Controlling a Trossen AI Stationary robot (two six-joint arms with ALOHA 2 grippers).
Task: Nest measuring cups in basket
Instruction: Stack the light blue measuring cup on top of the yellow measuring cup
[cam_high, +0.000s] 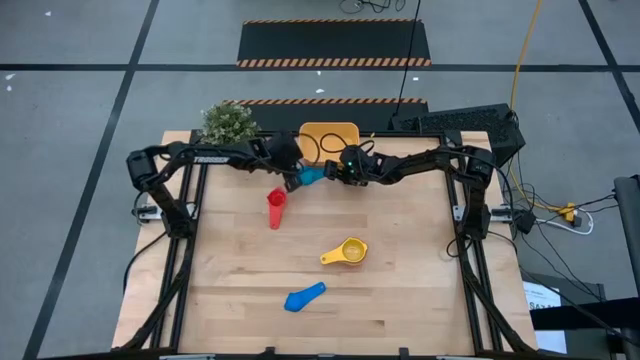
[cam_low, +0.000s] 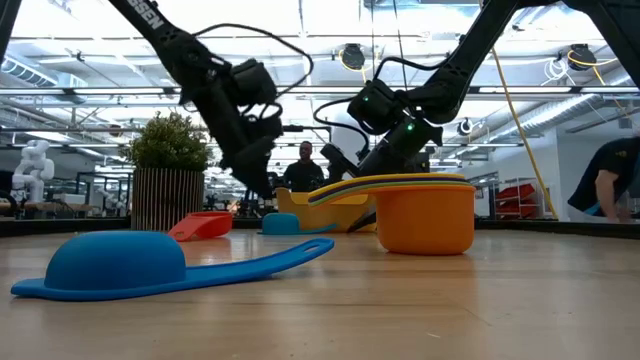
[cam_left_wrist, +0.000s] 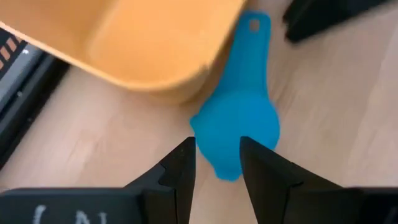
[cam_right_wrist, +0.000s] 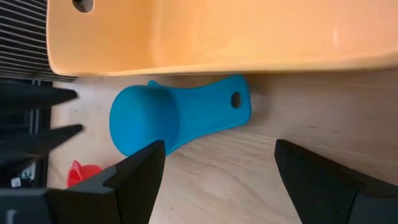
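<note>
A light blue measuring cup (cam_high: 311, 177) lies bowl down on the table, its rim on the wood, close against the near wall of the orange-yellow basket (cam_high: 328, 138). Its handle (cam_right_wrist: 214, 112) points toward my right arm. My left gripper (cam_left_wrist: 217, 171) hovers partly open at the cup's bowl end (cam_left_wrist: 233, 134); the right wrist view shows a gap between its fingers (cam_right_wrist: 59, 130) and the bowl. My right gripper (cam_right_wrist: 217, 180) stands wide open just short of the handle, fingers on either side of it, touching nothing.
A red cup (cam_high: 276, 207) lies near my left gripper. A nested yellow-orange stack (cam_high: 345, 252) and a blue cup (cam_high: 305, 297) lie on the near half of the table. A potted plant (cam_high: 228, 122) stands left of the basket. People show in the room behind (cam_low: 305, 165).
</note>
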